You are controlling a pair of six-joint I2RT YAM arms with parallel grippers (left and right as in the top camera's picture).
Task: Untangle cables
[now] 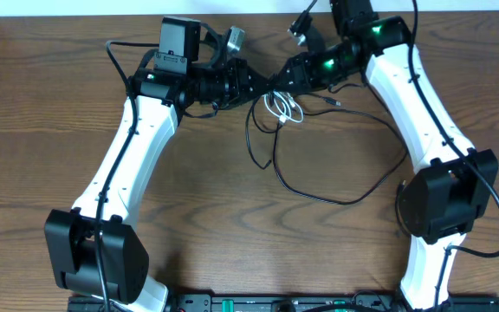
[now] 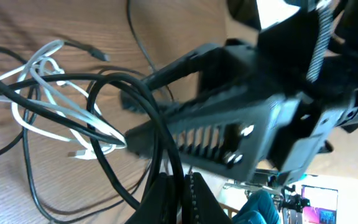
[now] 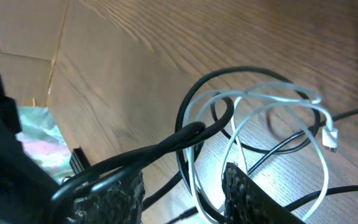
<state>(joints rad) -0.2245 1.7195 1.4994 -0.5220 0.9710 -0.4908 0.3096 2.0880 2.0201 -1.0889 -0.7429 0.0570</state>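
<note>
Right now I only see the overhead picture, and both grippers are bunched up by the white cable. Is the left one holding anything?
Observer: Yes. The left wrist view shows the left gripper shut on a black cable.
Operator: And the right one?
Observer: The right wrist view shows the right gripper open. The white cable runs loose between its fingers.
Operator: Where's the white plug?
Observer: The plug end sits at the far side of the white loop, away from both fingers.

Top-down overhead; both wrists close over cables (image 1: 282, 109)
</note>
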